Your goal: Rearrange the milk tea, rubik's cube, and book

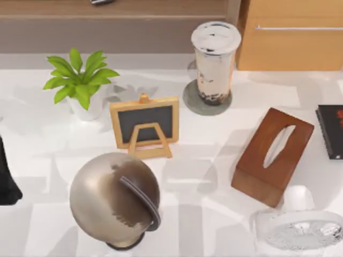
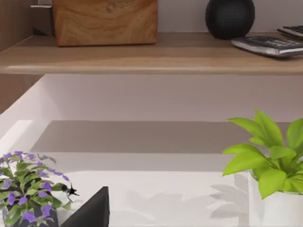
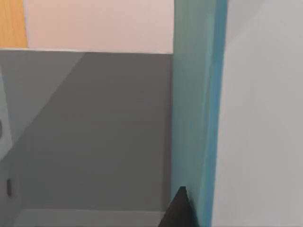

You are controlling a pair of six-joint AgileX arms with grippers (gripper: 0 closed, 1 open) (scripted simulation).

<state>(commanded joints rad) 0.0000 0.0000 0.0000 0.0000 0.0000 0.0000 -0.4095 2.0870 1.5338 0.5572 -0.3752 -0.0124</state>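
One milk tea [image 1: 215,61]: upright on a grey round coaster [image 1: 192,100] at the back of the white bench [image 1: 203,187], right of centre in the top view.
One book [image 3: 196,109]: black, at the right edge of the top view. One grey box-like holder: teal side panel, seen upright in the right wrist view, with a dark fingertip of the right hand [image 3: 179,208] just beside its lower end; whether that hand is released or clenched on the panel cannot be told.
One left hand: a dark finger [image 2: 92,210] low in the left wrist view, between a purple-flowered plant [image 2: 26,189] and a green potted plant [image 1: 80,83]; its state cannot be told.
Other bench stock: small chalkboard easel [image 1: 144,124], metallic globe [image 1: 115,198], wooden tissue box [image 1: 273,155], white fan [image 1: 300,230].
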